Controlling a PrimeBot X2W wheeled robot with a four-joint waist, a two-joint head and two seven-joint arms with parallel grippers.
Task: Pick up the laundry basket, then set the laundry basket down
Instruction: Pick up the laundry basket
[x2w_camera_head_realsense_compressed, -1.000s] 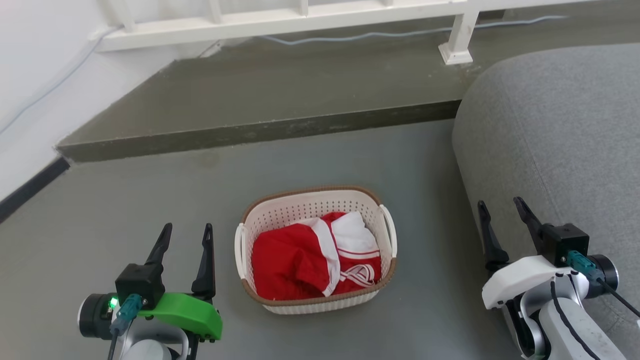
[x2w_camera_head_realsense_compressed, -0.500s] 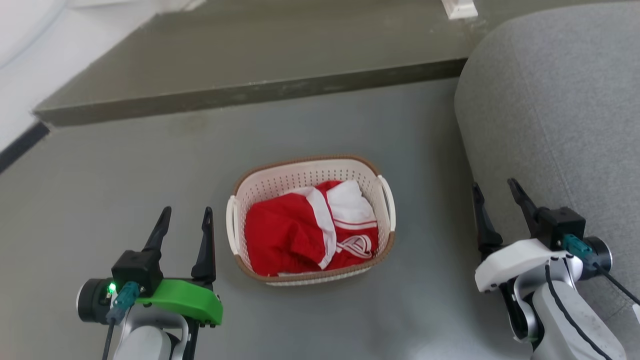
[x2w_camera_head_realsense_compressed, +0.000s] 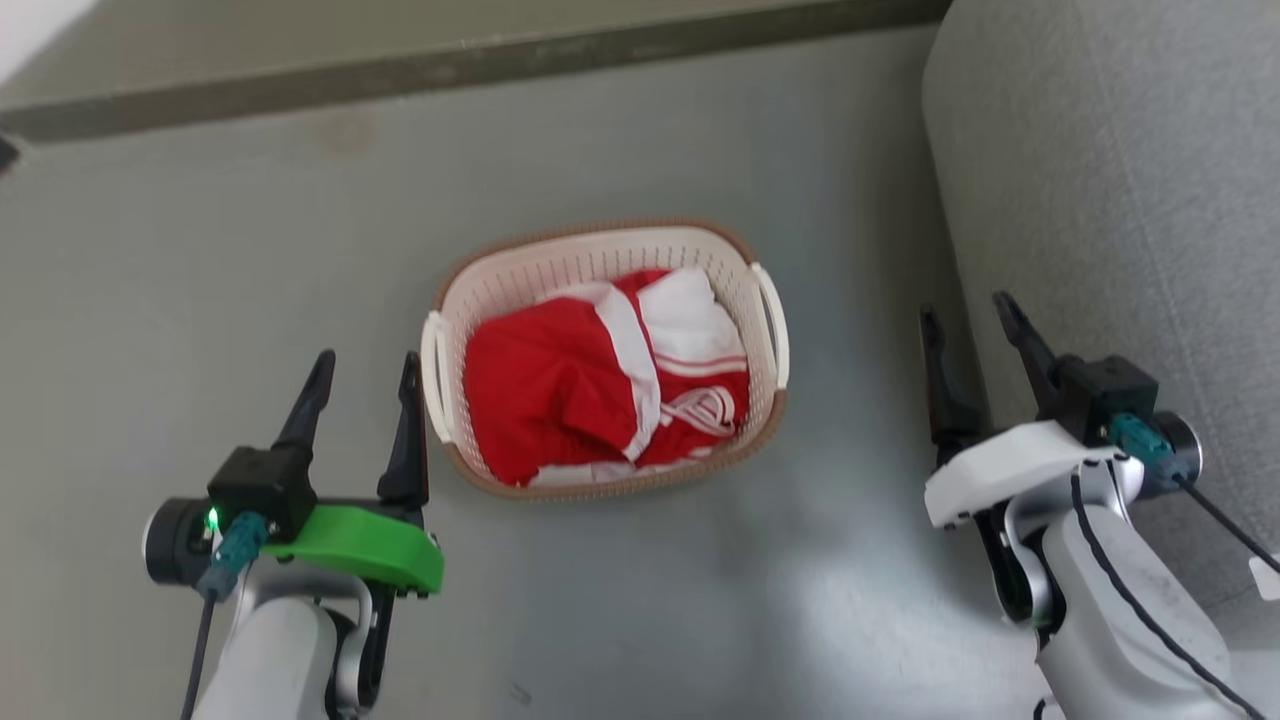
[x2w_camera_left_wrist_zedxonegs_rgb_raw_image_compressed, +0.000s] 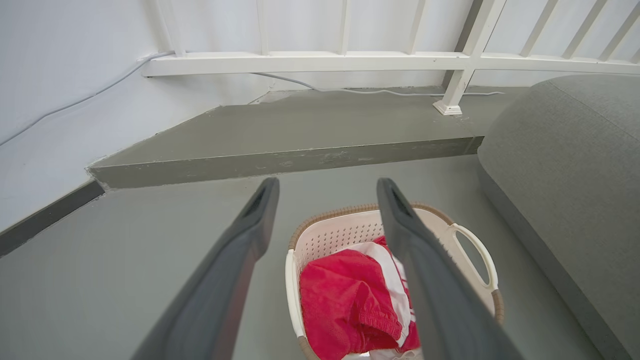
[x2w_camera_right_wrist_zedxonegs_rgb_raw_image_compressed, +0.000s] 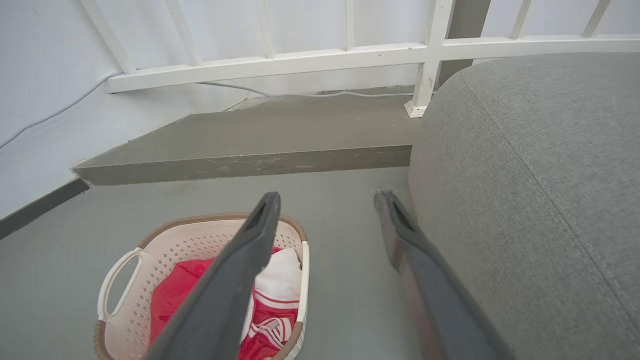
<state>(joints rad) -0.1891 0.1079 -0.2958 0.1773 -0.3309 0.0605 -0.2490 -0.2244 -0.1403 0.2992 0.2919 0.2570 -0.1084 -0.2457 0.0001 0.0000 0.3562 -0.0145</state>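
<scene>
The laundry basket (x2w_camera_head_realsense_compressed: 520, 275) stands on the grey floor, cream-white with perforated sides, a brown rim and white side handles; red and white clothing (x2w_camera_head_realsense_compressed: 600, 385) lies inside it. It also appears in the left wrist view (x2w_camera_left_wrist_zedxonegs_rgb_raw_image_compressed: 325, 235) and the right wrist view (x2w_camera_right_wrist_zedxonegs_rgb_raw_image_compressed: 170, 245). My left gripper (x2w_camera_head_realsense_compressed: 365, 362) hovers open just left of the basket's left handle, nothing between its fingers. Open and empty too, my right gripper (x2w_camera_head_realsense_compressed: 968, 305) hangs well to the right of the basket, close to the grey cushion.
A large grey cushioned seat (x2w_camera_head_realsense_compressed: 1110, 170) fills the right side. A raised concrete step (x2w_camera_left_wrist_zedxonegs_rgb_raw_image_compressed: 280, 160) runs across behind the basket, with a white railing (x2w_camera_left_wrist_zedxonegs_rgb_raw_image_compressed: 350, 62) and a cable beyond it. A white wall (x2w_camera_left_wrist_zedxonegs_rgb_raw_image_compressed: 60, 90) borders the left.
The head camera has tilted downward, so the basket and step sit higher in the picture. Both grippers stay open, on either side of the basket as before.
</scene>
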